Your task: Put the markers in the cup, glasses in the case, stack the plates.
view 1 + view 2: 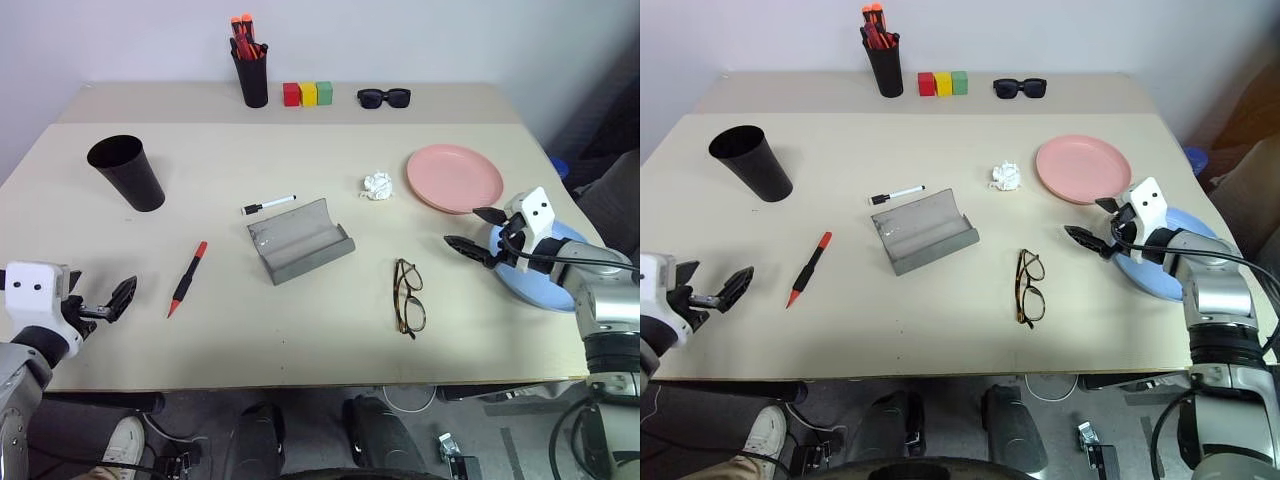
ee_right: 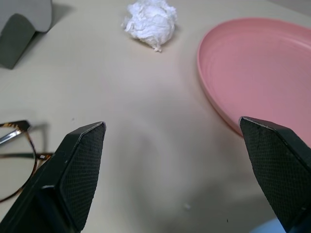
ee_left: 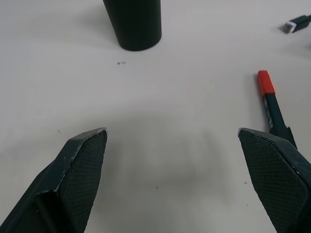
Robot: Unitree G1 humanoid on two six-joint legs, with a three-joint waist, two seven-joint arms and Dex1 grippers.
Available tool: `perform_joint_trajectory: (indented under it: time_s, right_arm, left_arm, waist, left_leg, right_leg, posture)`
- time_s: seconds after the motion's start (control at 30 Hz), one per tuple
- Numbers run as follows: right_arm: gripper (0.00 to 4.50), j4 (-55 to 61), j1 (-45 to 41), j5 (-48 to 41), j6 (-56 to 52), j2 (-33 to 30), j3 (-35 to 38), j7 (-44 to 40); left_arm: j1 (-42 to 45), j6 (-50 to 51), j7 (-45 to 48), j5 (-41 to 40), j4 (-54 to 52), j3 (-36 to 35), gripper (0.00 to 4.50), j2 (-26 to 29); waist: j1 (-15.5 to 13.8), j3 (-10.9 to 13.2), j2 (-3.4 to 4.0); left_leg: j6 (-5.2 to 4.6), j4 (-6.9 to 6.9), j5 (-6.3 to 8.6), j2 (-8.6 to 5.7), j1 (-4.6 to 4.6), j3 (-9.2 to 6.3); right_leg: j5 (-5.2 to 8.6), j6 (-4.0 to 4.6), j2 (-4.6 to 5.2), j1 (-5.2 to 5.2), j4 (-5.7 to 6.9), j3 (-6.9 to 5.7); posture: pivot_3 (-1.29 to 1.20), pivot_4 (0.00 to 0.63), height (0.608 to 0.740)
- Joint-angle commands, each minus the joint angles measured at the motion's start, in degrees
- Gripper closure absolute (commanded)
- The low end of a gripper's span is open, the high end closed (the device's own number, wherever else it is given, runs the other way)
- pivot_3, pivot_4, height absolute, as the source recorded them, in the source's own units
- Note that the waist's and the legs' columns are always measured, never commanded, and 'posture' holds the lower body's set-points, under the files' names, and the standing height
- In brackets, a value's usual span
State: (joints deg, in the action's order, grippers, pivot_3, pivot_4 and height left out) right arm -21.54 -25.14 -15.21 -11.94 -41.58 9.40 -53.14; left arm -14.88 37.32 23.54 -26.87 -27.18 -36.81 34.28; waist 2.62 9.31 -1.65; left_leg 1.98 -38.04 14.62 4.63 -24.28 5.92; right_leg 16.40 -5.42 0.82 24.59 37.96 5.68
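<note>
On the near left of the table (image 1: 330, 350), the left claw (image 1: 112, 303) is wide open and holds nothing. On the near right, the right claw (image 1: 476, 233) is wide open too, empty, above the edge of the blue plate (image 1: 545, 285). The glasses (image 1: 408, 297) lie flat, left of the blue plate, long way running near to far. The red-capped marker (image 1: 187, 279) lies on the left, pointing near-left. The grey case (image 1: 299, 240) sits open in the middle, empty. Just behind it the white marker (image 1: 268, 205) lies left to right. A paper ball (image 1: 378, 186) is beside the pink plate (image 1: 454, 178). The black cup (image 1: 127, 172) stands far left, empty. At the far edge a pen holder (image 1: 251, 75) is full of pens, near blocks (image 1: 307, 94) and sunglasses (image 1: 384, 97).
</note>
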Motion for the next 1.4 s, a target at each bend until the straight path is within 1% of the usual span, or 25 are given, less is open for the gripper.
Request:
perform_joint_trajectory:
  time_s: [0.03,0.2,0.37,0.57,0.67,0.77,0.87,1.0,1.2,1.4]
  right_arm:
    - [0.0,-0.2,-1.9,0.0,1.6,0.0,0.5,0.3]
    - [0.0,-1.8,-3.3,0.3,2.6,0.5,0.1,-0.1]
    - [0.0,-1.2,-4.0,0.4,2.9,1.4,-0.3,0.5]
    - [0.0,1.4,-5.9,1.0,3.3,5.9,-2.6,3.8]
    - [0.0,3.9,-6.6,1.0,2.5,8.2,-3.9,4.6]
    - [0.0,6.2,-6.9,1.1,2.0,9.8,-5.5,4.6]
    - [0.0,11.2,-7.4,0.4,-0.6,13.6,-8.8,5.3]
    - [0.0,19.1,-6.5,0.4,-3.5,15.9,-12.5,4.8]
    - [0.0,30.0,-2.2,-0.7,-9.6,18.1,-16.4,6.9]
    - [0.0,34.7,-1.4,-1.1,-13.2,19.5,-18.0,8.8]
  left_arm:
    - [0.4,-0.3,-0.7,-0.1,-1.7,-0.2,0.07,-0.2]
    - [0.9,-0.2,-1.7,-0.2,-2.4,0.6,0.07,-1.1]
    - [2.4,0.2,-2.3,0.0,-2.3,2.1,0.07,-0.7]
    - [5.5,2.5,-6.0,0.5,-3.8,3.6,0.07,-1.2]
    - [6.8,4.1,-7.2,0.2,-5.3,5.0,0.07,-1.4]
    - [8.6,7.3,-9.2,0.1,-6.2,6.4,0.07,-1.6]
    - [12.4,13.1,-13.5,-0.5,-7.1,8.0,0.07,-3.2]
    - [17.1,19.0,-14.7,-0.7,-9.2,13.4,0.07,-2.7]
    - [18.7,25.1,-15.4,-1.3,-9.3,15.4,0.07,-3.6]
    - [23.9,34.3,-17.8,-1.1,-6.8,16.5,0.07,-5.0]
  waist:
    - [0.0,0.0,0.01]
    - [0.0,0.0,0.0]
    - [-0.1,0.0,0.0]
    - [0.1,0.0,0.0]
    - [0.0,0.0,0.01]
    - [-0.1,0.0,0.01]
    - [-0.1,0.0,0.0]
    - [-0.2,0.0,0.0]
    - [-0.2,0.0,-0.01]
    - [-0.1,0.0,-0.02]
  left_leg:
    - [0.0,0.0,0.0,0.0,0.0,0.0]
    - [0.0,-0.01,0.0,0.0,0.0,0.0]
    - [0.0,-0.02,0.0,0.0,0.0,0.0]
    - [0.0,-0.02,-0.01,0.01,0.01,-0.01]
    - [0.01,-0.02,-0.01,0.02,0.02,-0.02]
    - [0.01,-0.02,-0.01,0.02,0.01,-0.02]
    - [0.01,-0.03,-0.01,0.02,0.01,-0.04]
    - [0.03,-0.05,-0.02,0.01,0.0,-0.09]
    - [0.03,-0.03,-0.02,0.02,-0.01,-0.11]
    - [0.08,-0.08,-0.05,0.01,0.0,-0.14]
  right_leg:
    - [0.0,0.0,0.0,0.0,0.0,0.0]
    - [0.0,-0.01,-0.01,-0.01,0.0,0.0]
    - [-0.01,-0.02,-0.01,-0.02,0.01,0.0]
    - [-0.02,-0.04,-0.04,-0.03,0.04,0.01]
    - [-0.11,-0.19,-0.06,-0.02,0.07,0.01]
    - [-0.11,-0.21,-0.06,-0.03,0.08,0.0]
    - [-0.12,-0.21,-0.07,-0.04,0.09,-0.01]
    - [-0.13,-0.24,-0.09,-0.04,0.15,-0.02]
    - [-0.13,-0.24,-0.09,-0.03,0.16,-0.06]
    - [-0.13,-0.23,-0.11,-0.04,0.18,-0.06]
  posture:
    - [0.0,0.15,0.722]
    - [0.0,0.15,0.722]
    - [0.0,0.15,0.722]
    - [0.0,0.15,0.722]
    - [0.0,0.15,0.722]
    - [0.0,0.15,0.722]
    - [0.0,0.15,0.722]
    - [0.0,0.15,0.722]
    - [0.0,0.15,0.722]
    - [0.0,0.15,0.722]
